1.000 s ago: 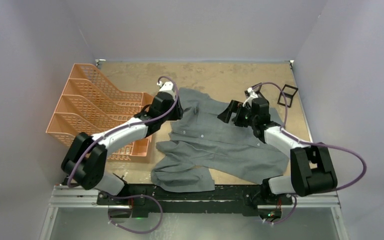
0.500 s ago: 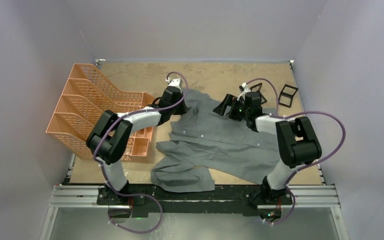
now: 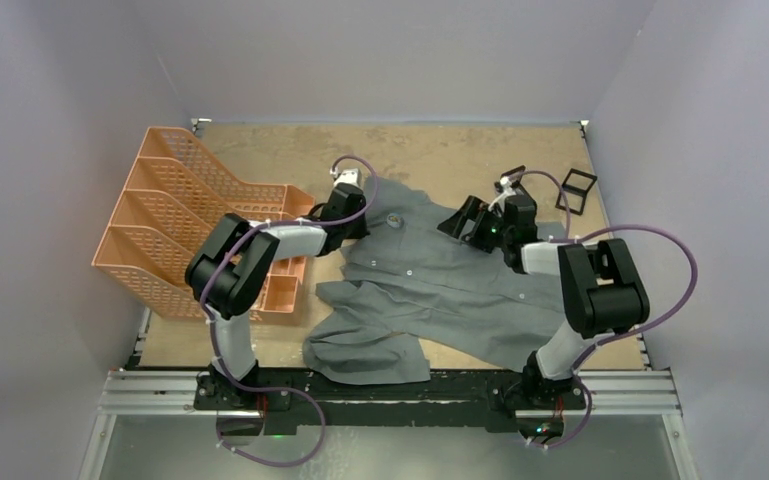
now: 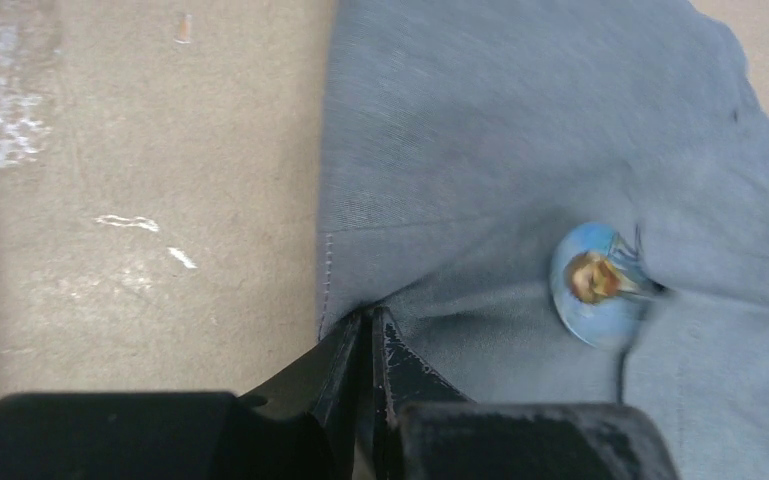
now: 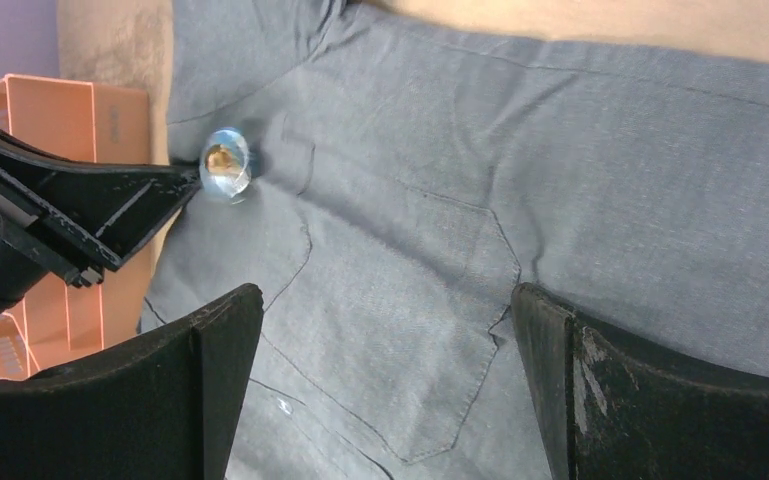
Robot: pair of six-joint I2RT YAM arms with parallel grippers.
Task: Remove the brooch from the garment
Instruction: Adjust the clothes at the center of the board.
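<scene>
left hand clenched on the garment edge just beside the brooch; right hand released, hovering near the brooch; risk: that thin pinch slips, and the garment lifts with the brooch.

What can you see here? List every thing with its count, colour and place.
grey shirt: one, grey, spread mid-table.
brooch: one, blue with a portrait, pinned on the shirt.
tiered file rack: one, orange, table's left side.
square frames: two, black, far right.
table: one, tan, under everything.
left gripper: one, black, shut on the shirt's edge beside the brooch.
right gripper: one, black, open above the shirt.
</scene>
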